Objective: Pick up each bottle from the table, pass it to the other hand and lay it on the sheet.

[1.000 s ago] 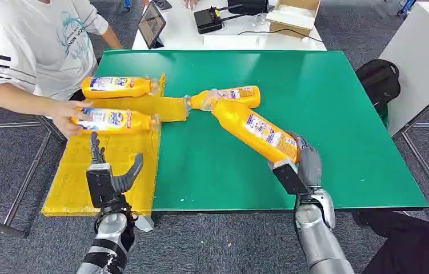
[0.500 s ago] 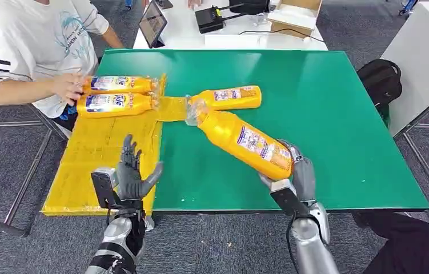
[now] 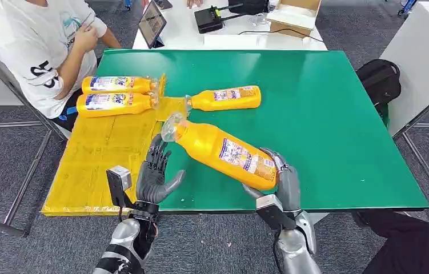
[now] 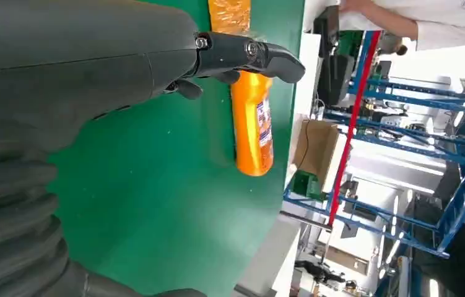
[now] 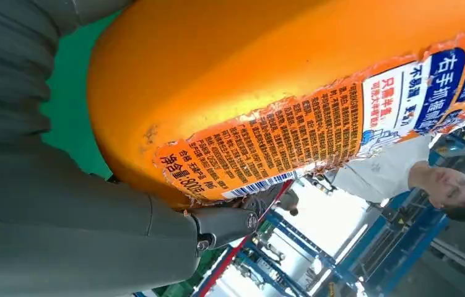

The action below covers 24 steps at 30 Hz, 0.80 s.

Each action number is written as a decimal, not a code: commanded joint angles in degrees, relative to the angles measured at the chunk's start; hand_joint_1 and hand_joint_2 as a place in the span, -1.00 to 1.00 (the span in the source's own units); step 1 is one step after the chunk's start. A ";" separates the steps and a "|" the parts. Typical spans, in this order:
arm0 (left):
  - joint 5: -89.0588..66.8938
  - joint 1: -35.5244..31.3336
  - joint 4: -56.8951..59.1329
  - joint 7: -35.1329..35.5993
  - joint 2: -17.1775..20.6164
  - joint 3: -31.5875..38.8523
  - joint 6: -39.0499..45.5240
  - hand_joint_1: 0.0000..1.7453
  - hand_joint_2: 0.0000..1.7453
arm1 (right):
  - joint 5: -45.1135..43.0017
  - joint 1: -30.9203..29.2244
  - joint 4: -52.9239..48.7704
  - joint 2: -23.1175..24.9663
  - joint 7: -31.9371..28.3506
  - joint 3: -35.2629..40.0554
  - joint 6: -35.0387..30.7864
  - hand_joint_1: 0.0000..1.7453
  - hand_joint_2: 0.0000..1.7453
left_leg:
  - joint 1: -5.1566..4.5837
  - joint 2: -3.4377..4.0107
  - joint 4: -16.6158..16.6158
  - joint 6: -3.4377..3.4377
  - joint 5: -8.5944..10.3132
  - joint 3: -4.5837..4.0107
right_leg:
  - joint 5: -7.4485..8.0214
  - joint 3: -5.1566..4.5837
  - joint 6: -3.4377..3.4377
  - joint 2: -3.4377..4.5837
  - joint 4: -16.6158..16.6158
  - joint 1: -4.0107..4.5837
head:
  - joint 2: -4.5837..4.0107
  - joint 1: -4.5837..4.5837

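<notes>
Silver jointed arms end in dark grey hands, left hand [image 3: 153, 178] and right hand [image 3: 279, 184], apparently with ribbed grey wrist covers.

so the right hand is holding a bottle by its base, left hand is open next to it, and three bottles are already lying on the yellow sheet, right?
Not quite: two bottles lie on the yellow sheet, not three. The head view shows the third bottle lying on the green table with its neck at the sheet's edge. The rest holds: the right hand grips the held bottle by its base, and the left hand is open beside it.
</notes>
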 commanded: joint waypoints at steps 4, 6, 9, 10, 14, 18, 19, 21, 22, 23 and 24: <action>3.03 2.29 -2.34 0.81 0.24 -6.35 -9.78 -1.00 1.00 | -1.07 0.73 2.18 1.98 -1.00 0.87 0.11 1.00 1.00 | 0.00 0.05 -0.03 0.05 -0.10 0.19 | -0.09 0.17 -0.12 -0.01 -0.03 0.03 | 0.00 -0.02; 2.84 4.48 -6.06 0.09 0.57 -10.74 -11.54 -1.00 1.00 | -3.35 0.65 5.19 2.19 -2.56 -2.04 -2.72 1.00 1.00 | 0.01 0.05 -0.05 0.05 -0.12 0.25 | -0.10 0.24 -0.13 -0.01 -0.07 0.04 | 0.00 -0.02; 3.29 5.98 -8.61 1.03 1.01 -14.15 -9.90 -1.00 1.00 | -4.80 0.75 4.24 1.18 -2.73 -4.32 -1.12 1.00 1.00 | -0.01 0.00 -0.06 0.11 -0.20 0.41 | -0.19 0.44 -0.17 -0.09 -0.10 0.04 | 0.00 -0.02; 3.40 6.03 -8.43 1.12 1.08 -14.44 -9.73 -1.00 1.00 | -4.81 0.71 3.96 1.28 -2.72 -4.70 -0.96 1.00 1.00 | -0.03 -0.02 -0.06 0.08 -0.13 0.27 | -0.14 0.28 -0.12 -0.08 -0.08 0.01 | 0.00 -0.02; 3.95 5.07 -6.53 1.05 1.03 -14.50 -9.49 -1.00 1.00 | -4.15 0.89 3.03 2.93 -2.59 -4.62 -1.01 1.00 1.00 | -0.04 0.03 -0.06 0.08 -0.12 0.22 | -0.11 0.22 -0.14 -0.03 -0.07 0.00 | 0.00 -0.02; 4.00 4.83 -6.08 1.04 0.85 -14.54 -9.43 -1.00 1.00 | -3.43 0.83 3.16 4.21 -2.37 -4.23 -2.56 1.00 1.00 | -0.02 0.09 -0.05 0.09 -0.20 0.36 | -0.17 0.33 -0.22 0.00 -0.05 0.04 | 0.00 -0.02; 4.00 4.83 -6.08 1.04 0.85 -14.54 -9.43 -1.00 1.00 | -3.43 0.83 3.16 4.21 -2.37 -4.23 -2.56 1.00 1.00 | 0.00 0.10 -0.05 0.08 -0.17 0.28 | -0.12 0.25 -0.18 0.03 -0.06 0.05 | 0.00 -0.04; 4.00 4.83 -6.08 1.04 0.85 -14.54 -9.43 -1.00 1.00 | -3.43 0.83 3.16 4.21 -2.37 -4.23 -2.56 1.00 1.00 | -0.01 0.08 -0.06 0.09 -0.15 0.28 | -0.12 0.24 -0.16 0.00 -0.06 0.03 | 0.00 -0.04; 4.00 4.76 -5.96 1.04 0.83 -14.54 -9.36 -1.00 1.00 | -3.56 0.72 3.33 4.28 -2.32 -4.24 -2.59 1.00 1.00 | -0.02 0.11 -0.07 0.11 -0.23 0.45 | -0.19 0.41 -0.22 0.00 -0.08 0.04 | 0.00 -0.02; 4.00 4.76 -5.96 1.04 0.83 -14.54 -9.36 -1.00 1.00 | -3.56 0.72 3.33 4.28 -2.32 -4.24 -2.59 1.00 1.00 | 0.00 0.07 -0.05 0.09 -0.14 0.26 | -0.11 0.24 -0.14 -0.01 -0.07 0.03 | 0.00 -0.04; 4.00 4.76 -5.96 1.04 0.83 -14.54 -9.36 -1.00 1.00 | -3.56 0.72 3.33 4.28 -2.32 -4.24 -2.59 1.00 1.00 | 0.00 0.07 -0.05 0.11 -0.17 0.33 | -0.14 0.31 -0.16 -0.02 -0.07 0.04 | 0.00 -0.02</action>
